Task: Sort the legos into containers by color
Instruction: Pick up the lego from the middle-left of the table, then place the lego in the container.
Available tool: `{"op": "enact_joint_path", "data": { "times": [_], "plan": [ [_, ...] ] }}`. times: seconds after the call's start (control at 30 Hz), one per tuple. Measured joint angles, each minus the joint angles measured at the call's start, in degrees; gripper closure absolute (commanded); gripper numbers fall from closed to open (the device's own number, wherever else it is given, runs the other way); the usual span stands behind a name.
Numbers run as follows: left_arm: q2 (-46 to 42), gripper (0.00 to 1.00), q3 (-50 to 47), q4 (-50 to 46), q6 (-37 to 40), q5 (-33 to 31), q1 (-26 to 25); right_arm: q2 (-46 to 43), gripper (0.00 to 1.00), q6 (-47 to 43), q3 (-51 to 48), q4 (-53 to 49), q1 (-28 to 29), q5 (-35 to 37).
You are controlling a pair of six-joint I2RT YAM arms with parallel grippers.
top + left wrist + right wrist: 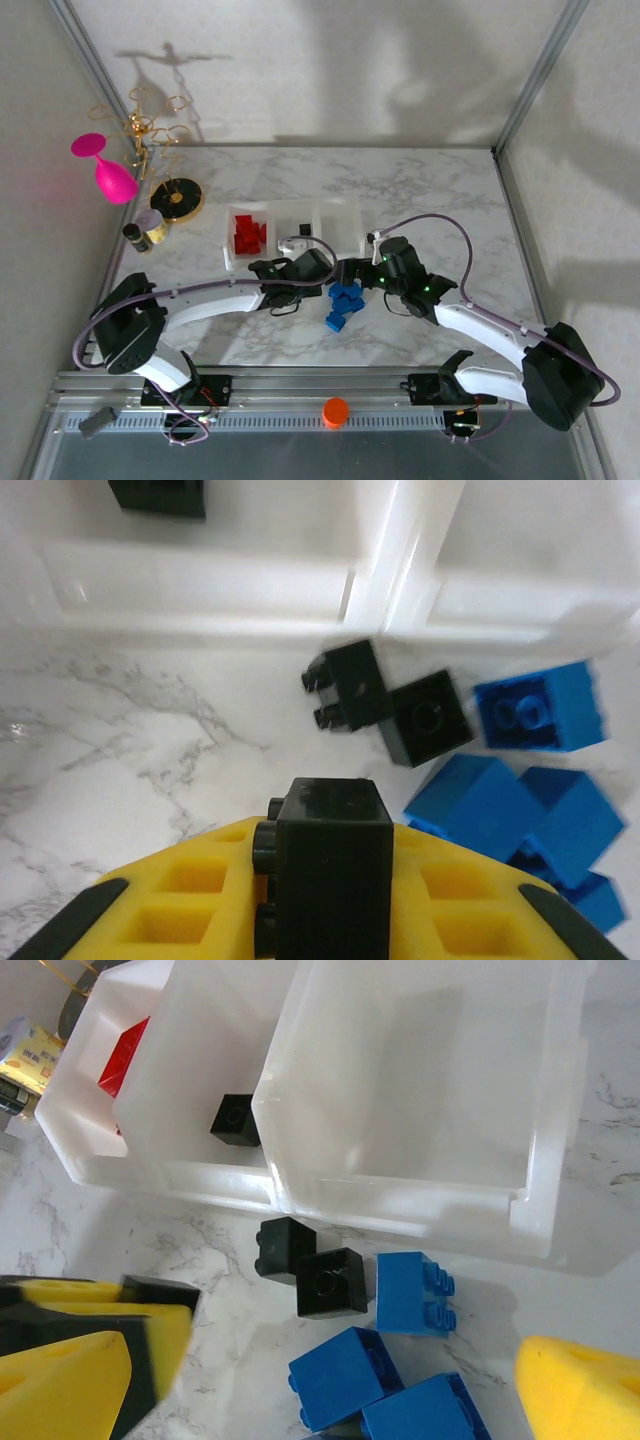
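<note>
Both arms reach forward and inward from their bases, forearms low over the marble table (440, 190), so the two wrists nearly meet just short of the containers (340, 222). The left gripper (312, 268) is clamped on a black brick (330, 830), which stands between its yellow pads (190, 900) with the studs facing left. The right gripper (352, 272) is spread wide, its pads (580, 1390) far apart and pinching nothing, with the blue bricks (345, 1375) lying on the table below the gap.

Ahead of the left gripper's tips and a little to their right, two loose black bricks (345, 685) touch each other on the marble. The blue ones sit further right, and the whitish tray wall runs across just beyond them.

The left wrist view gives the grip itself, which the overhead view hides under the arm. The right wrist view looks into the trays: the one straight ahead holds no bricks, the middle one to its left holds a lone black brick (236, 1120), and the farthest left holds red bricks (125, 1050). The overhead view shows the arms' bend and the red pile.
</note>
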Motion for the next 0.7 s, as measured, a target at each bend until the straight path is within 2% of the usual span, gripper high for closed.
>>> {"op": "enact_joint_path", "data": {
  "times": [0.13, 0.3, 0.6, 0.7],
  "plan": [
    [-2.08, 0.78, 3.65, -1.27, 1.88, -1.05, 4.35, 2.03, 0.01, 0.42, 1.18, 1.75, 0.0, -0.7],
    [0.09, 0.78, 10.45, -2.23, 5.27, -3.04, 10.19, 4.07, 0.01, 0.92, 2.54, 3.1, 0.0, -0.52],
    [15.06, 0.76, 21.49, -2.45, 10.19, -4.72, 16.72, 5.88, 0.01, 2.32, 3.26, 4.9, 0.0, 0.68],
    [20.28, 0.71, 24.48, -2.75, 11.26, -4.79, 18.62, 6.03, 0.02, 2.54, 3.26, 4.94, 0.0, 0.9]
  ]
}}
